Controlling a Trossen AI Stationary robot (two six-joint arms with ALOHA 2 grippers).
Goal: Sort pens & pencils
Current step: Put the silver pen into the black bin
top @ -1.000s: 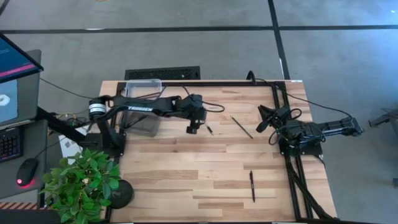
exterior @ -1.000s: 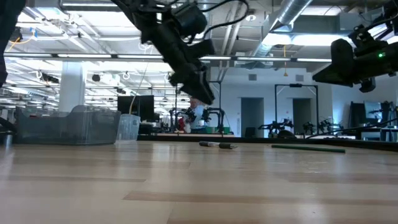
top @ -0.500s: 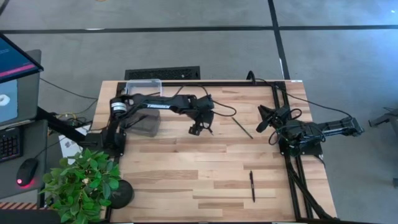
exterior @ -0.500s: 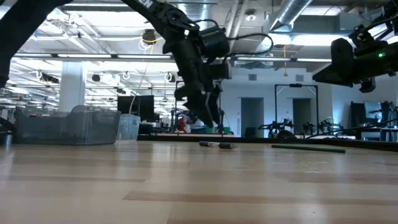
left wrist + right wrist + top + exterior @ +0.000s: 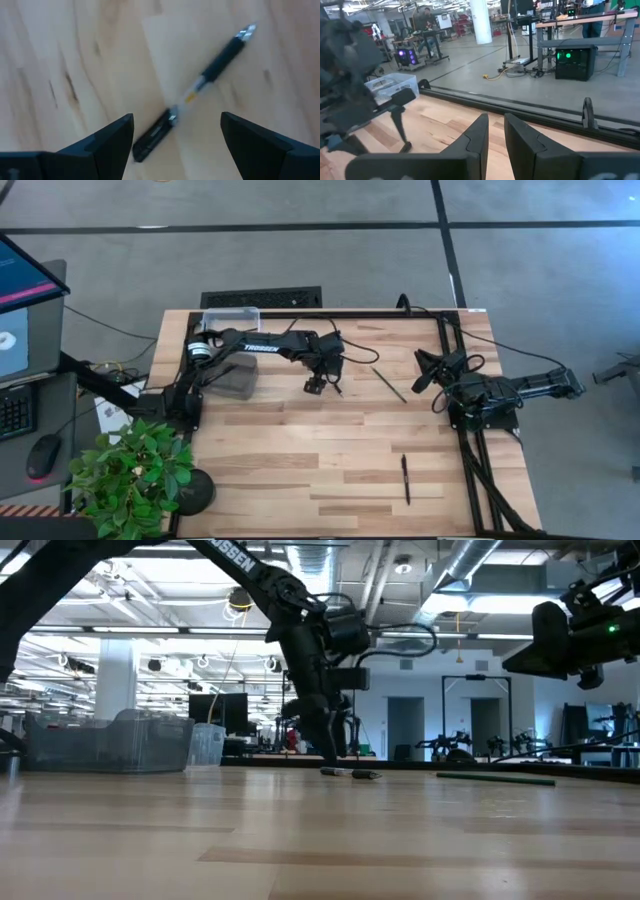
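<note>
Between open left end effector (image 5: 177,135) fingers: pen (image 5: 200,87).

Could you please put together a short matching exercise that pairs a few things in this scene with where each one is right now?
Things:
1. left gripper
2. right gripper
3. clear bin
4. lone pen

Places:
A. far left corner of the table
B. near the table's front edge, right of centre
C. open, low over a short black pen
D. nearly shut, parked by the right edge

Pairs: 1-C, 2-D, 3-A, 4-B
</note>
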